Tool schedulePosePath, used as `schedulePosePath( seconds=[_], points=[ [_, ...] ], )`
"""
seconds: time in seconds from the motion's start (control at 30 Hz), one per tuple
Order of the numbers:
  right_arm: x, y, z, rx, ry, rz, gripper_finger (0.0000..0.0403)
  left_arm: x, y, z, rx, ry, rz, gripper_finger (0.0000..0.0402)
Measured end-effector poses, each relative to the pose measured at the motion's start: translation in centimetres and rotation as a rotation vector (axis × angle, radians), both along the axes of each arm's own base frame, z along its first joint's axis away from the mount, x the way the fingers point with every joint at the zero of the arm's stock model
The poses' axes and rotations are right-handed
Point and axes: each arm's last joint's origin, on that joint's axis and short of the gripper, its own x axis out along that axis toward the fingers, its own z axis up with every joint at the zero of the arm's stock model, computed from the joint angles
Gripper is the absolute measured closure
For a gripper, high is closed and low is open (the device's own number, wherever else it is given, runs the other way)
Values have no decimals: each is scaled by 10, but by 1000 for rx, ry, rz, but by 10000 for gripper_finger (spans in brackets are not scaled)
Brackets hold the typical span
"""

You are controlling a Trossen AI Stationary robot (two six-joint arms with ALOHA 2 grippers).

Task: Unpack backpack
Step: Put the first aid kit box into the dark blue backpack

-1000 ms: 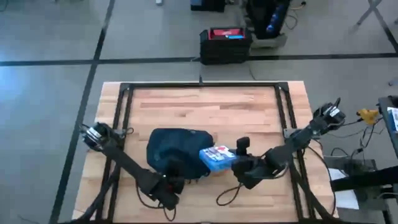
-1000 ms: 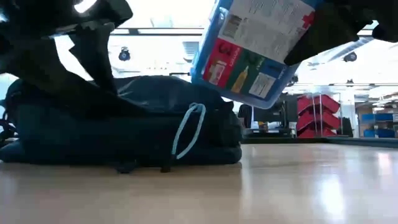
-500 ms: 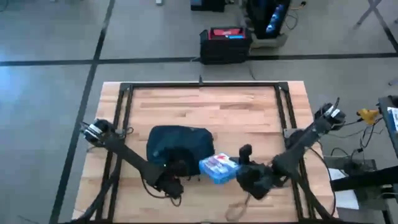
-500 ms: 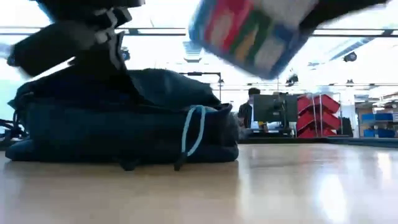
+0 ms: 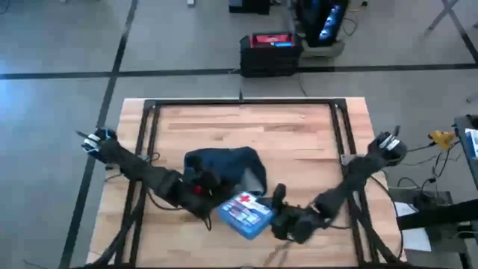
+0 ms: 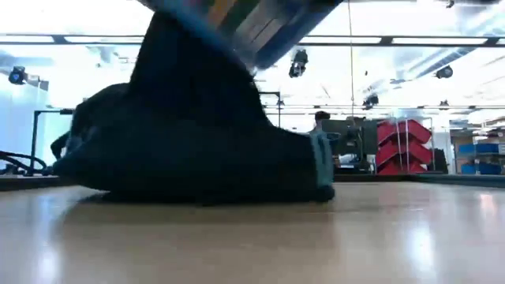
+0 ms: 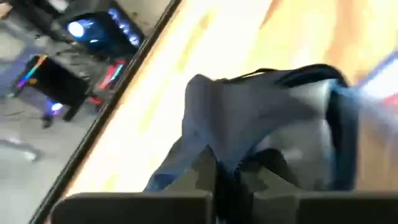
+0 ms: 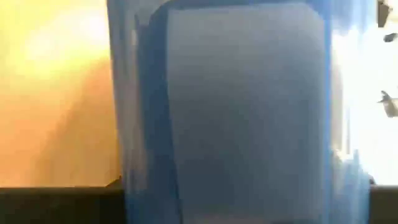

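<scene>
While left gripper (image 5: 200,187) pinches soft navy backpack (image 5: 228,166), right gripper (image 5: 270,218) clamps flat blue box (image 5: 245,214).

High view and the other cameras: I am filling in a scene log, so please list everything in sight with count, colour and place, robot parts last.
dark navy soft fabric backpack: one, navy, middle of the table, bunched up on its left side.
blue plastic first-aid box with a white label and red cross: one, blue and white, front of the table, just right of the backpack.
light wooden table: one, pale wood with a black frame, under everything.
black case with a red top: one, black and red, on the floor beyond the table.
left pincer: one, dark, shut on the backpack fabric at its left side.
right pincer: one, dark, shut on the first-aid box at its right end.
</scene>
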Motion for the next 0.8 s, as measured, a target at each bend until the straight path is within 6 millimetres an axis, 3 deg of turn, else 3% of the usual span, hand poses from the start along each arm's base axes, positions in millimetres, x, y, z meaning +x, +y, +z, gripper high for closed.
schedulePosePath(
  seconds=[0.13,0.23,0.37,0.5,0.57,0.73,0.8],
  points=[
    [32,-43,-16,-60,24,-172,270,-4,-10,1,-17,6,-62,401],
    [49,-70,-29,-36,55,-195,270,-5,-17,0,-5,10,-98,401],
    [67,-94,-41,57,28,-175,270,-4,-19,-2,-3,9,-99,402],
    [71,-103,-49,140,13,-229,269,-3,-19,-3,-9,5,-92,402],
    [72,-103,-46,176,-5,-243,225,-3,-19,-3,-11,4,-90,402],
    [74,-87,-34,231,44,-220,61,-2,-18,-3,-20,-5,-78,402],
    [75,-78,-23,272,61,-187,23,-1,-18,-5,-22,-6,-76,401]
  ],
)
